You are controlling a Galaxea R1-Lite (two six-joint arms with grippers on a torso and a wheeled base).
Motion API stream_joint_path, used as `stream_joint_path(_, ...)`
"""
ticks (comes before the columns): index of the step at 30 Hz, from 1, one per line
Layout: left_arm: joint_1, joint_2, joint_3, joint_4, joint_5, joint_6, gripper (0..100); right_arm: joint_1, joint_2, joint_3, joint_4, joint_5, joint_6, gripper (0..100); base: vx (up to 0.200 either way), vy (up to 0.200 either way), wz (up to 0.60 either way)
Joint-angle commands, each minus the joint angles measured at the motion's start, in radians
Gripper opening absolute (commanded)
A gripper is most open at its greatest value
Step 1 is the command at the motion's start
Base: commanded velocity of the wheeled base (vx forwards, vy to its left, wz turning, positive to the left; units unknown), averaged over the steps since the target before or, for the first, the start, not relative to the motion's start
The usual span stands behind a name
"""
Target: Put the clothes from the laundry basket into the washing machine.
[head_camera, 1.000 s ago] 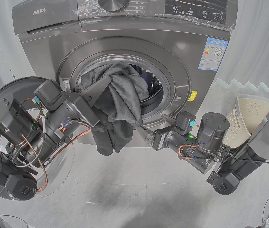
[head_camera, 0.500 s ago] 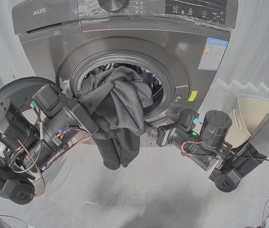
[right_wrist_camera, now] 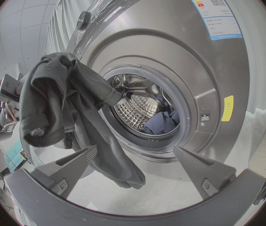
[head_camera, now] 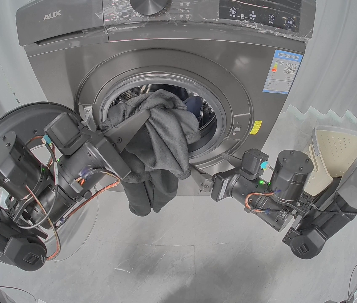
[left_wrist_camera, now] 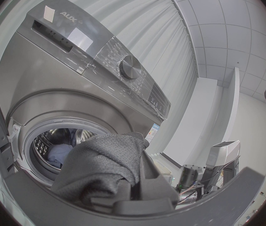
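At the washing machine (head_camera: 246, 64) door opening: left tool (head_camera: 138, 123) clamped on dark grey garment (head_camera: 166, 135) hanging before it. Right tool (right_wrist_camera: 134, 149) lower down, fingers apart.

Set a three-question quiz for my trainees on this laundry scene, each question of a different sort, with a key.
1. Where is the dark grey garment?
A: held by the left pincer at the opening of the drum, partly hanging outside.
B: wholly inside the drum.
C: dropped on the floor.
2. True or false: the right pincer is open and empty.
3. Fill in: the cloth already lying in the drum is ____ in colour.
Key: 1 A; 2 true; 3 blue.
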Motion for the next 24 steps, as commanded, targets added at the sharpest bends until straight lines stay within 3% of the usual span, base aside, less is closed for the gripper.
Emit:
stream_joint_path(1, -0.015, -0.019, 0.004, -0.001, -0.003, 0.0, 0, 0.009, 0.079, -0.07, -0.001, 0.003, -0.005, 100, 0.0, 0.0, 0.0)
stream_joint_path(7, -0.023, -0.019, 0.004, -0.002, -0.003, 0.0, 0, 0.025, 0.142, -0.131, -0.002, 0.044, -0.031, 100, 0.0, 0.0, 0.0)
stream_joint_path(24, -0.038, -0.029, 0.005, -0.002, -0.004, 0.0, 0, 0.044, 0.263, -0.34, -0.044, 0.119, -0.039, 100, 0.0, 0.0, 0.0)
